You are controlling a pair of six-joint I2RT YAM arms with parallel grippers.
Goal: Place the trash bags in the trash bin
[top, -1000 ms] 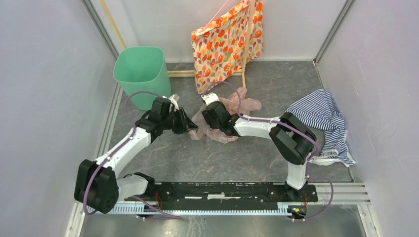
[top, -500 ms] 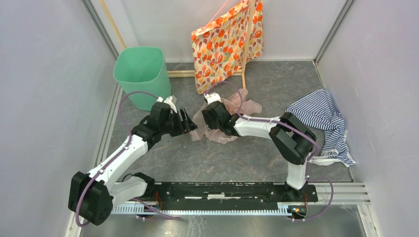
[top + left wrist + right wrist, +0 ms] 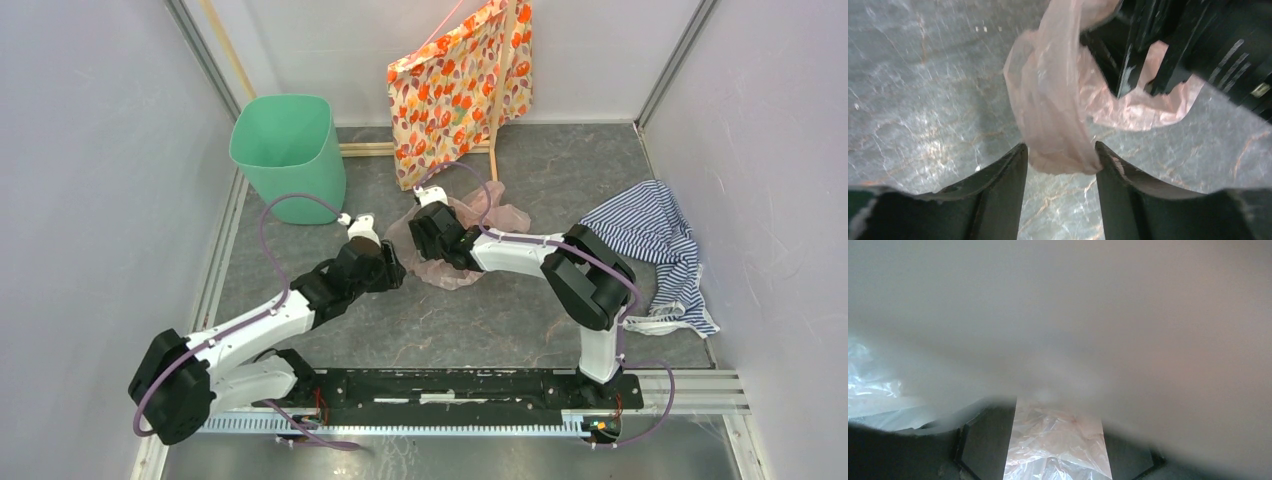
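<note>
Tabletop (image 3: 480, 320): left claw (image 3: 1060, 161) moved in, part-open astride trash bag (image 3: 1048, 100); right claw (image 3: 1058, 440) part-open.

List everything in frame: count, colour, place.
trash bin: 1, mint green, back left, upright
trash bag: one crumpled heap, translucent pink, mid table between the grippers; cannot tell if it is more than one bag
floral bag: 1, orange pattern, against the back wall
striped cloth: 1, blue and white, right side
wooden sticks: 3, pale, at the back
table: 1, grey marbled
left gripper: black, open, fingers either side of a bag fold
right gripper: black, on the heap; part-open
</note>
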